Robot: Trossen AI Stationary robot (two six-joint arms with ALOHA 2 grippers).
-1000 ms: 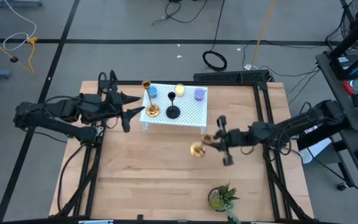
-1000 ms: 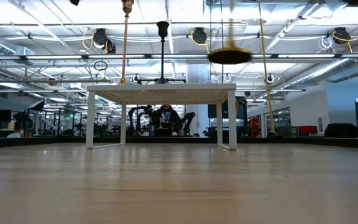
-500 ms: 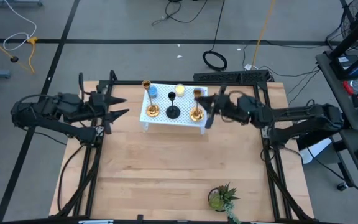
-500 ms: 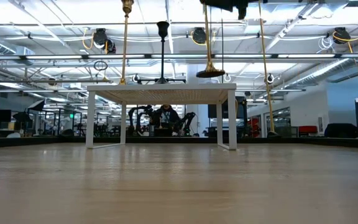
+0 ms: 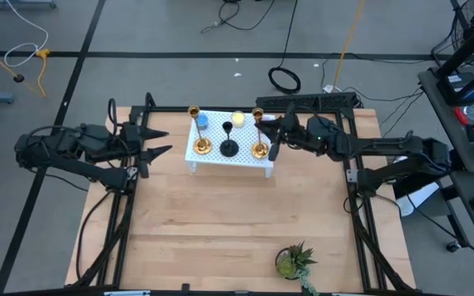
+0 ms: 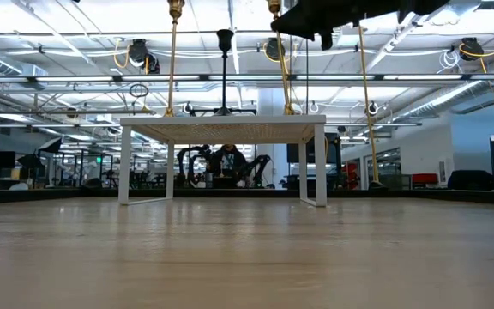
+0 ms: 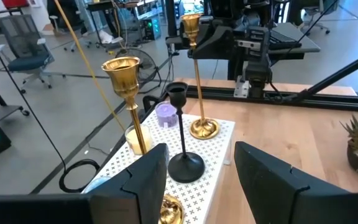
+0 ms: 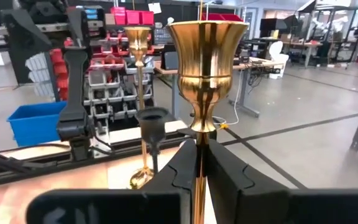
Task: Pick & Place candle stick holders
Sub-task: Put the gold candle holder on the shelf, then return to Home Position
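Note:
Three candle stick holders stand on a white perforated stand [image 5: 241,141] at the table's far side. They are a gold one [image 5: 200,136] at its left, a shorter black one [image 5: 229,144] in the middle, and a second gold one [image 5: 258,140] at its right. My right gripper [image 5: 270,136] is shut on the right gold holder, coming from the table's right. My left gripper [image 5: 161,141] is open and empty, left of the stand. In the left wrist view its fingers [image 7: 146,180] frame the black and right gold holders. My right gripper pinches the right gold holder's slim stem [image 8: 199,152] between its two fingers, just below the cup [image 8: 207,56]. The fingers come level from the table's right side and lie across the stem. The holder is upright, its round base [image 6: 290,109] on the stand's top.
Small round candles sit on the stand's far part: blue [image 5: 203,121], yellow [image 5: 238,118] and purple [image 7: 165,114]. A small green potted plant [image 5: 295,261] stands near the table's near edge. A black frame rail [image 5: 348,156] runs along the table's sides.
My right gripper has carried the gold holder from over the table's middle toward the far edge. It has turned the holder upright and lowered its base onto the stand's right end. My left gripper has drawn back a little toward the table's left edge.

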